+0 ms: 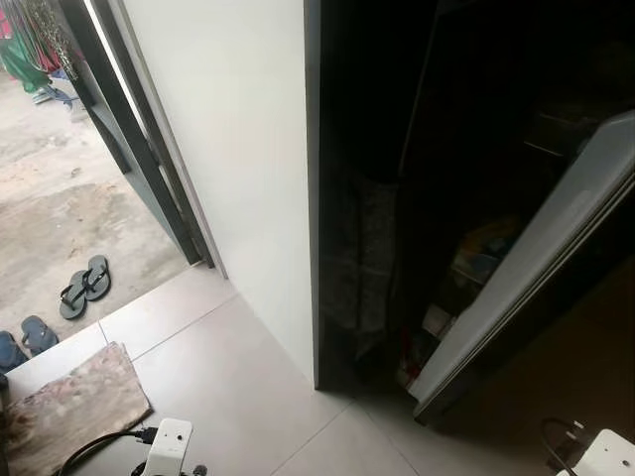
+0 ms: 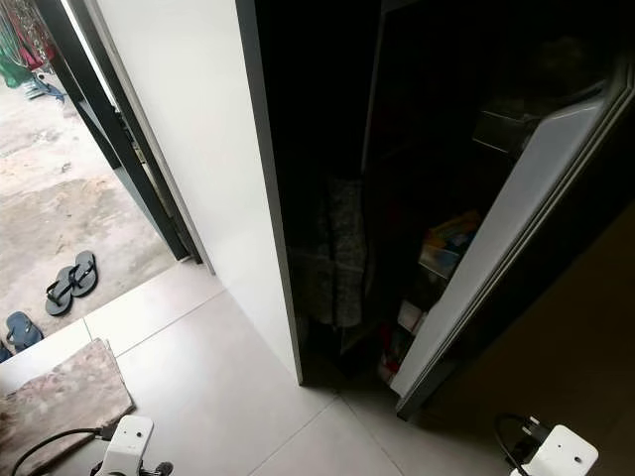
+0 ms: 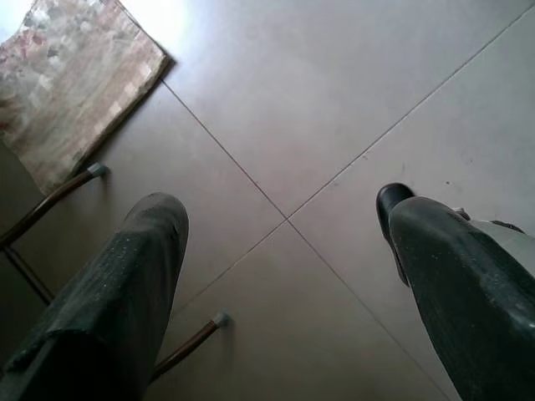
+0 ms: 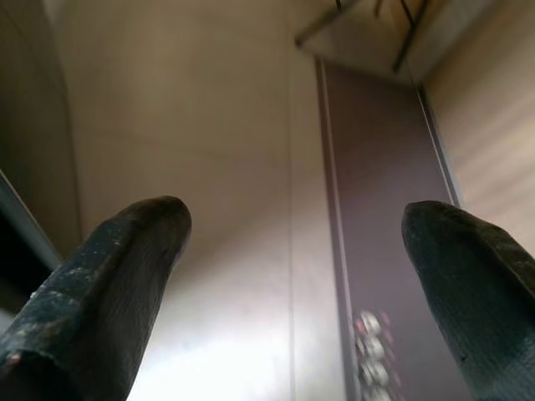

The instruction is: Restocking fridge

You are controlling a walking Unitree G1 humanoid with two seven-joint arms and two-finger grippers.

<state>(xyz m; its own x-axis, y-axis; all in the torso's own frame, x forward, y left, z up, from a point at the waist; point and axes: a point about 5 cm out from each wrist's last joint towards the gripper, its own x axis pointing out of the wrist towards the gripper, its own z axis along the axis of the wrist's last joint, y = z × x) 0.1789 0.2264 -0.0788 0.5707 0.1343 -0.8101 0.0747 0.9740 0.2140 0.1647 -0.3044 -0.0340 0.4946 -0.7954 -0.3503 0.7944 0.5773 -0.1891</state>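
Observation:
The fridge (image 1: 397,149) stands open in front of me, its inside very dark. Its grey door (image 1: 536,268) swings out to the right. Colourful packets (image 1: 481,253) sit on a shelf by the door, and more small items (image 1: 427,327) lie lower down. Both arms hang low; their white wrist mounts show at the bottom left (image 1: 167,446) and bottom right (image 1: 605,456). My left gripper (image 3: 276,209) is open and empty above the tile floor (image 3: 334,100). My right gripper (image 4: 292,213) is also open with nothing between its fingers.
A white wall panel (image 1: 238,149) runs left of the fridge. Beyond it a dark-framed doorway (image 1: 139,139) leads outside, with black sandals (image 1: 84,286) and blue ones (image 1: 30,337) on the ground. A patterned doormat (image 1: 69,402) lies at my left. Thin metal legs (image 3: 50,205) stand near the left gripper.

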